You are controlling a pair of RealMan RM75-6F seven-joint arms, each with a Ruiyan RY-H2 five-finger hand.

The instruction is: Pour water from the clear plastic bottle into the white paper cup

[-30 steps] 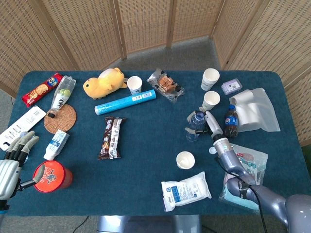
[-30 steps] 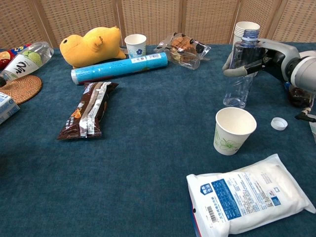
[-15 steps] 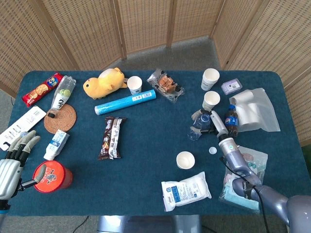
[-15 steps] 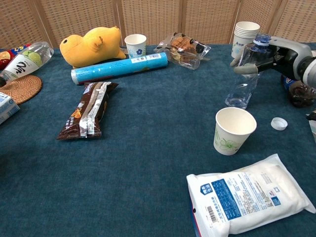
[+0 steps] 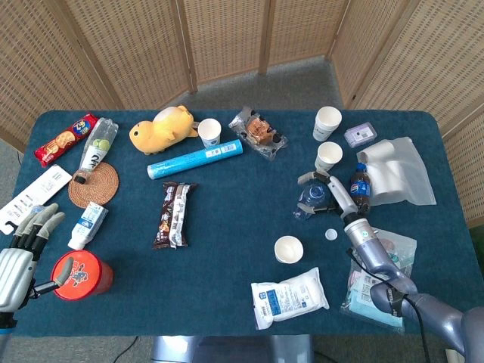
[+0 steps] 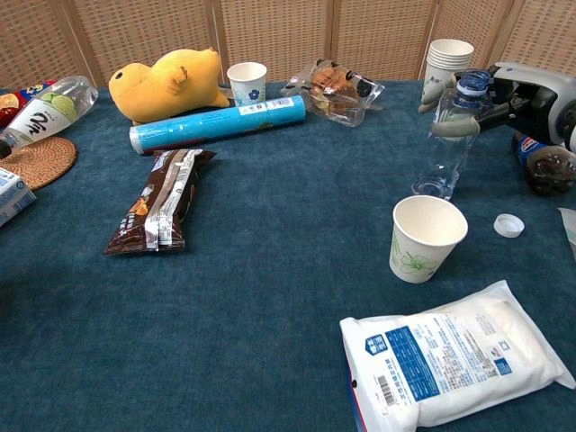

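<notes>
Fingers of the left hand (image 5: 19, 253) are seen spread at the near left edge of the table (image 5: 227, 227), nothing being held, with the thumb close beside a red round tin (image 5: 79, 274). Further along, a woven coaster (image 5: 94, 185) is overlapped by the neck of a lying green-label bottle (image 5: 96, 151), and a biscuit pack (image 5: 66, 139) lies at the far left. A yellow plush toy (image 6: 166, 81) is placed at the far side, beside a printed paper cup (image 6: 247, 83), with a blue roll (image 6: 220, 122) lying in front of both. A brown snack wrapper (image 6: 162, 198) lies nearer, toward the middle. Right of centre, the white paper cup (image 6: 426, 237) stands upright, with a white pouch (image 6: 454, 353) lying nearer than it. Just beyond the cup, the clear plastic bottle (image 6: 450, 144) is grasped near its neck by the right hand (image 6: 504, 94), uncapped and roughly upright; whether its base rests on the table cannot be told. A white bottle cap (image 6: 508, 225) lies to the right of the cup, and a dark cola bottle (image 6: 544, 166) stands to the right of the hand. A stack of paper cups (image 6: 446, 58) is set at the far side.
</notes>
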